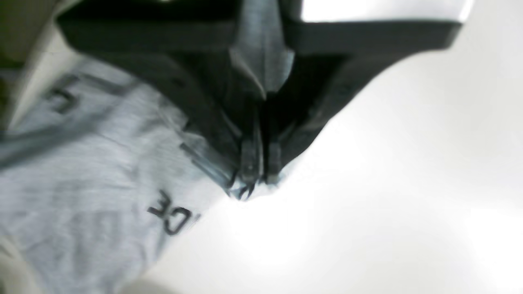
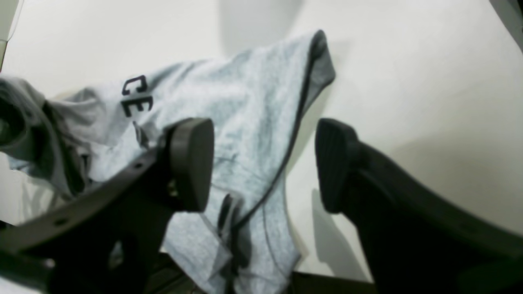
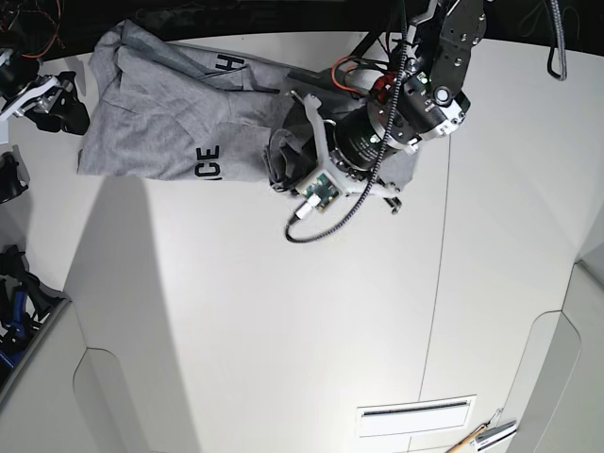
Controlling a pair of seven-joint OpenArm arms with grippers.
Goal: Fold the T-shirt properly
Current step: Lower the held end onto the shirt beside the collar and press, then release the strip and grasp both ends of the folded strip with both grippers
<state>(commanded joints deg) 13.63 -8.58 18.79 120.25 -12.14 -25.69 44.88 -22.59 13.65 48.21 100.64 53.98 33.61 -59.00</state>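
The light grey T-shirt (image 3: 179,118) lies crumpled at the table's far left in the base view, with black letters "CE" facing up. My left gripper (image 3: 281,162) is shut on a bunched fold near the shirt's middle. In the left wrist view the fingertips of that gripper (image 1: 254,181) pinch a hem of the T-shirt (image 1: 81,163) just above the white table. My right gripper (image 2: 263,163) stands open over the T-shirt (image 2: 245,106) with nothing between its pads. In the base view the right gripper (image 3: 57,102) hovers by the shirt's left edge.
The white table (image 3: 283,311) has a seam running down its right half and a narrow slot (image 3: 415,413) near the front edge. A pencil-like tool (image 3: 479,436) lies beside the slot. Cables and dark gear (image 3: 14,302) crowd the left side.
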